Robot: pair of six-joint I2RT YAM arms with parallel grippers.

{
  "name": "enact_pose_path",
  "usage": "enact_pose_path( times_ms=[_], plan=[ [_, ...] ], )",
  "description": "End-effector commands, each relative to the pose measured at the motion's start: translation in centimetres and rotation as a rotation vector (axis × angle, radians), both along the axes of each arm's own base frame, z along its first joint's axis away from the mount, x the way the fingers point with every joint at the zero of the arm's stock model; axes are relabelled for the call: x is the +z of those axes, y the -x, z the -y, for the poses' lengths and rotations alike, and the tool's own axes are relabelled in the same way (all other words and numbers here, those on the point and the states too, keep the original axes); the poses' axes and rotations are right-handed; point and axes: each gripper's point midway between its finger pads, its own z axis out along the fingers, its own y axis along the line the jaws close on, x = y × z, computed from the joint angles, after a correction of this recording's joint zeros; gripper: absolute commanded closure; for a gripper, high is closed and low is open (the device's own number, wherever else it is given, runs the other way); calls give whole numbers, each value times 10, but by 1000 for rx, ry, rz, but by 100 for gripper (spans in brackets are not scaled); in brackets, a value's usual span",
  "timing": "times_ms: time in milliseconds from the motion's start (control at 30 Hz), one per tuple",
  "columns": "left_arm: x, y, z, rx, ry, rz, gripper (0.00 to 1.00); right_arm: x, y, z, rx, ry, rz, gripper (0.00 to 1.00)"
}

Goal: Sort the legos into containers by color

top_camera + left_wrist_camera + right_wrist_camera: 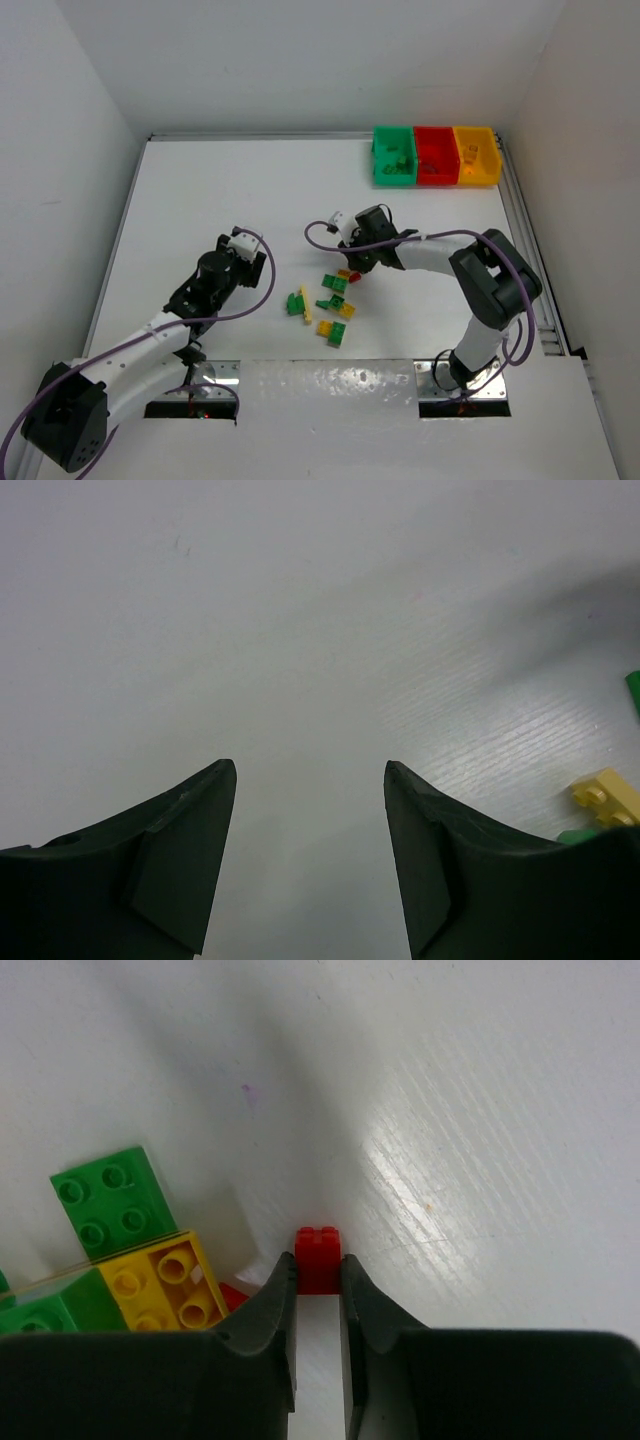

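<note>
The right hand (319, 1278) has its fingertips pinched tight on a small red lego (318, 1248). A green lego (105, 1200) and a yellow lego (165, 1280) sit just left of it. The left hand (310, 780) hangs half-open over the tabletop (300, 600), gripping nothing. The containers (395, 181) are well away from both.

A white table (250, 200) sits between plain white walls (300, 60).

Overhead camera looks down; both close wrist cameras share its legos (331, 303).
</note>
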Motion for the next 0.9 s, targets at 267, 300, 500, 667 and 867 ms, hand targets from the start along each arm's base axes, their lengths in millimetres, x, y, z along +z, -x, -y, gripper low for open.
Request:
enact_pose_path(
  times_ms=[267,300,500,667,867],
  plan=[
    [14,-6,6,-12,20,55,41,111,-106,2,-432,-238,233,100],
    [14,-6,6,-10,20,57,41,139,-135,15,-547,-326,275,100],
    [15,-7,4,-1,16,70,41,176,-235,139,-1129,-395,462,100],
    [14,-8,0,11,-5,74,41,177,-283,195,-1311,-391,518,100],
    [7,-10,-5,37,-14,51,41,163,-322,242,-1466,-353,574,100]
  ],
)
